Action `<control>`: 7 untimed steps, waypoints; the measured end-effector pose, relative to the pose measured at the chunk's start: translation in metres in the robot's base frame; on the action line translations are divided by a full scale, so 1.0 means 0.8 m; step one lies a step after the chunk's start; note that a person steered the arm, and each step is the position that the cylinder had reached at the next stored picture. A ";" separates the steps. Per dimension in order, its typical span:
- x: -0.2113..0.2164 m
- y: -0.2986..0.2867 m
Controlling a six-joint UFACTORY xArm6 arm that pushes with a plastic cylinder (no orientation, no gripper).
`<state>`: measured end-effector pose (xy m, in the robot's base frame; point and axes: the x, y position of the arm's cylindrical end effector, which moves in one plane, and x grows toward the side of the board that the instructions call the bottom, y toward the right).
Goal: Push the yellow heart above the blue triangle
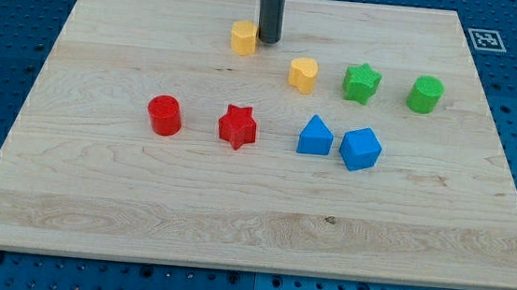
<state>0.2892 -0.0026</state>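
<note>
The yellow heart [303, 75] is seen lower right of my tip [269, 40], a gripperless end effector grasping nothing.

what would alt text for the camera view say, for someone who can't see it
My tip rests beside a yellow block near the board's top, away from the yellow heart, which sits above the blue triangle.

A straight dark rod comes down upright from the top edge of the view, at the centre. My tip [269, 40] rests at the far part of the scene.
</note>
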 end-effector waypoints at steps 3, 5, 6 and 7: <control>0.019 -0.034; 0.092 -0.011; 0.102 -0.009; 0.104 0.026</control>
<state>0.3720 0.0181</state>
